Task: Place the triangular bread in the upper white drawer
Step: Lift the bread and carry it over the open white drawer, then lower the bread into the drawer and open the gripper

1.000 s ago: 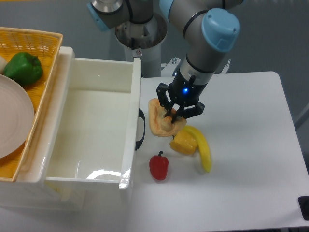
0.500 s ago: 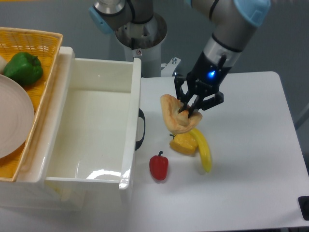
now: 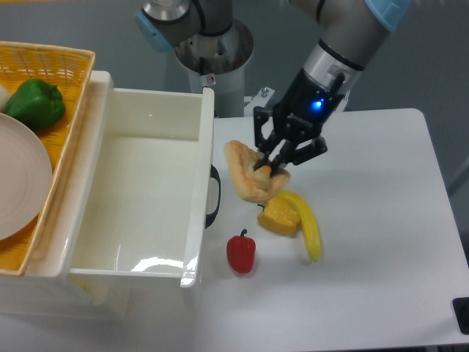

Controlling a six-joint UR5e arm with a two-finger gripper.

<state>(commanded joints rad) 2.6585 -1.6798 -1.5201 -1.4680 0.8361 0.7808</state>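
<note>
The triangular bread is golden-brown with a paler crust. It hangs tilted in the air just right of the drawer's front wall. My gripper is shut on the bread's right part, with black fingers pinching it from above. The upper white drawer stands pulled open at the left, its inside bare, its black curved handle facing the bread. The bread is above the table, right of the handle, not over the drawer's opening.
A yellow bell pepper and a banana lie just below the bread. A red pepper stands nearer the front. A woven yellow basket at far left holds a green pepper and a white plate.
The gripper lifted the bread off the table, swung up and right, and has now shifted back left toward the drawer with the bread held.
</note>
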